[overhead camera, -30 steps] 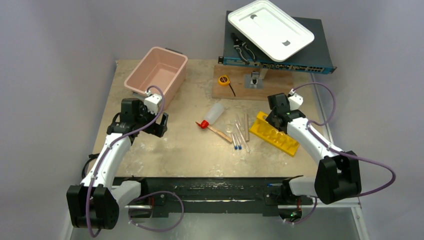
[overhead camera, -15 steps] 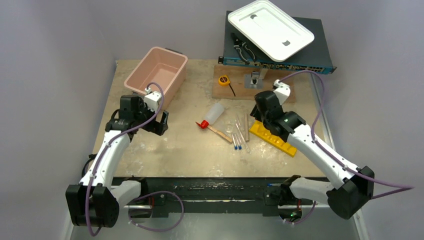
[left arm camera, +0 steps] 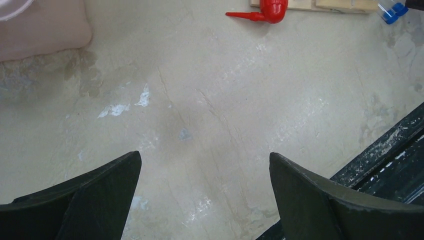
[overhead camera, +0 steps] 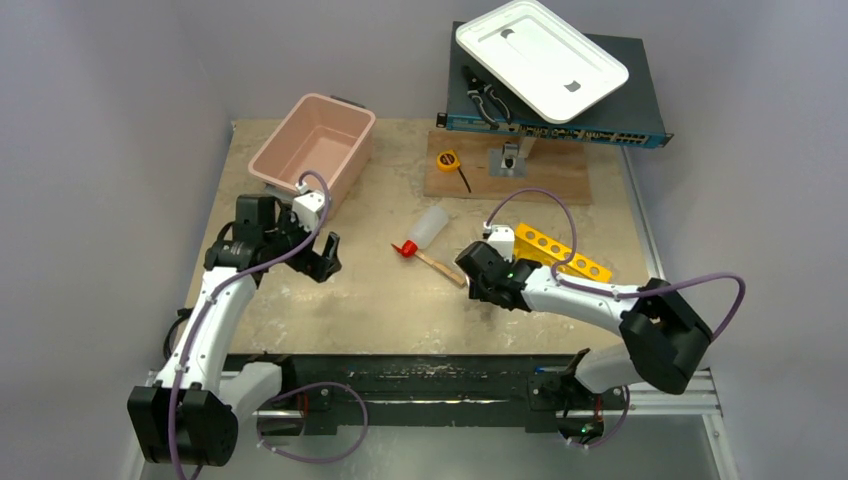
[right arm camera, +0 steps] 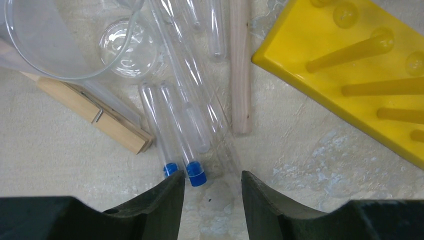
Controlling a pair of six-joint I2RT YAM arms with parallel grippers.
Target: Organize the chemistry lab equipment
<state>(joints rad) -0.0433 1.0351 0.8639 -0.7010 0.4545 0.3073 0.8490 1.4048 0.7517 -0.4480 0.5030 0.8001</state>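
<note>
Both pairs of jaws stand apart and hold nothing. The right jaws, parted only narrowly, sit low over the worktop [overhead camera: 380,300] just left of the yellow holed rack [right arm camera: 360,65]. Directly ahead of their fingertips [right arm camera: 167,200], on the side of the rack's near corner, the thin clear tubes [right arm camera: 175,125] lie in a loose bunch. Two of them lie side by side with their blue tips [right arm camera: 196,172] turned towards the jaws. One slim wooden stick [right arm camera: 240,65] lies along the bunch, just beside the rack's corner. On the tubes' far side from the rack a wooden clothes-peg [right arm camera: 95,112] lies flat, with a small round glass dish [right arm camera: 127,45] next to it. A larger clear rim [right arm camera: 45,40] above the peg is cut off by the edge of the wrist view and may be a beaker.

Seen from above, the squeeze bottle [overhead camera: 428,226] lies on its side farther left of the rack, its red nozzle [left arm camera: 265,10] pointing away from the rack. The left jaws, spread wide, hover over bare worktop well to the left of the rack, near a pink tub [overhead camera: 315,145].
</note>
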